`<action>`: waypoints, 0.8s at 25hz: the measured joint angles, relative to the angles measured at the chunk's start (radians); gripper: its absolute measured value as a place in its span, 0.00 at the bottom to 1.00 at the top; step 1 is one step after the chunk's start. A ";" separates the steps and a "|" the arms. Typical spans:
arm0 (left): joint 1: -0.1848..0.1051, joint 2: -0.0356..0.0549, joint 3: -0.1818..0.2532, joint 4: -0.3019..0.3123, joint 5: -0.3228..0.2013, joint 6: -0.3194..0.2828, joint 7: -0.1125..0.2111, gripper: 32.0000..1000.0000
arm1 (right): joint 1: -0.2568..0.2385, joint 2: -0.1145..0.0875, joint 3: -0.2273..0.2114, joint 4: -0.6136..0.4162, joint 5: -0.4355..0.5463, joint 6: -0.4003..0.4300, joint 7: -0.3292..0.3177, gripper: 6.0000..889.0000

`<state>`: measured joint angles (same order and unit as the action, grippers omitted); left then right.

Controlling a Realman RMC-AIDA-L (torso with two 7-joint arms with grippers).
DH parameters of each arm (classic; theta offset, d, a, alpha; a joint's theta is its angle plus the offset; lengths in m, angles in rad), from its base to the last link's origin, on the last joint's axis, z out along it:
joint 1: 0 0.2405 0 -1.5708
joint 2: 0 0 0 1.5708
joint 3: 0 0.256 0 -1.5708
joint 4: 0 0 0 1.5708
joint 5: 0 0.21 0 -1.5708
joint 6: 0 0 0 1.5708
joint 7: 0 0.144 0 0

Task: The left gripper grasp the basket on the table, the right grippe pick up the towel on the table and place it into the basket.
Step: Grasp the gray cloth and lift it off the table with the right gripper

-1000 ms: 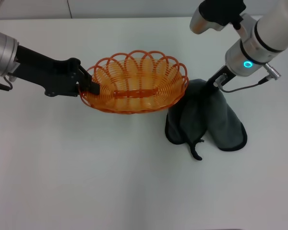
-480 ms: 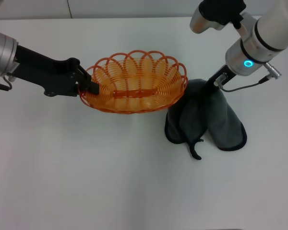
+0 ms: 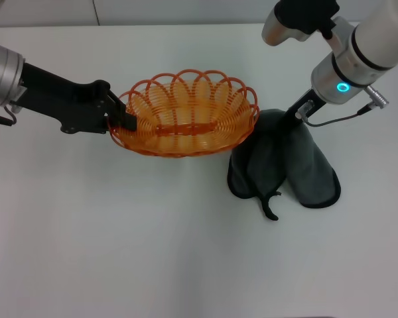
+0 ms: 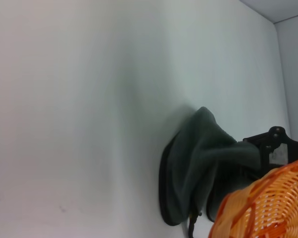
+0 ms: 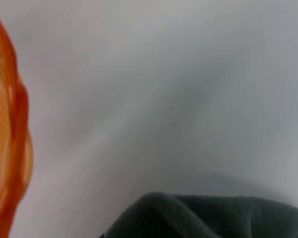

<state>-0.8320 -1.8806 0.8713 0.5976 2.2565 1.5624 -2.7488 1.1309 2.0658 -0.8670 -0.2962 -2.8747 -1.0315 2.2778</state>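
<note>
Currently the left gripper [image 3: 125,119] is clamped on the left end of the basket [image 3: 186,114], fingers closed over the looped rim. Basket is orange wire, oval, tilted slightly with its left end held; whether its base touches the counter [image 3: 119,252] I cannot tell. Nothing inside it.

Right gripper [image 3: 293,116] is down at the top of the towel [image 3: 285,165], pinching a raised fold of the fabric. Fingertips are buried in the cloth, so the grip reads as closed on the towel. Arm above it shows the cyan ring; left arm shows the green ring at the far left edge.

Towel is dark grey-green, bunched, peak lifted at the gripper and the lower part resting on the counter just right of the basket. Its upper left edge is touching or nearly touching the basket's right rim. A small dark loop sticks out from the towel's bottom edge.

Left wrist view: towel [image 4: 198,163] standing up in a peak, basket rim [image 4: 268,208] in the corner, right gripper [image 4: 275,146] behind it.

Right wrist view: towel fold [image 5: 203,215] close up, basket edge [image 5: 7,148] at the side. Own fingers not visible there.
</note>
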 joint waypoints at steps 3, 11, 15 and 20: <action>0.002 0.0000 0.000 -0.001 0.000 0.000 0.000 0.08 | 0.002 -0.001 0.003 -0.002 0.000 -0.001 0.000 0.05; 0.018 0.0010 0.000 -0.012 0.000 -0.009 0.002 0.08 | 0.000 -0.004 0.006 -0.038 0.000 -0.046 -0.024 0.05; 0.030 0.0040 0.000 -0.014 0.001 -0.012 0.003 0.08 | -0.022 -0.004 0.007 -0.140 0.001 -0.145 -0.037 0.05; 0.039 0.0063 0.000 -0.015 0.001 -0.015 0.003 0.08 | -0.033 -0.005 0.007 -0.230 0.021 -0.269 -0.062 0.05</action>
<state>-0.7934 -1.8742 0.8713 0.5828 2.2579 1.5476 -2.7458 1.0981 2.0607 -0.8604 -0.5265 -2.8541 -1.3002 2.2160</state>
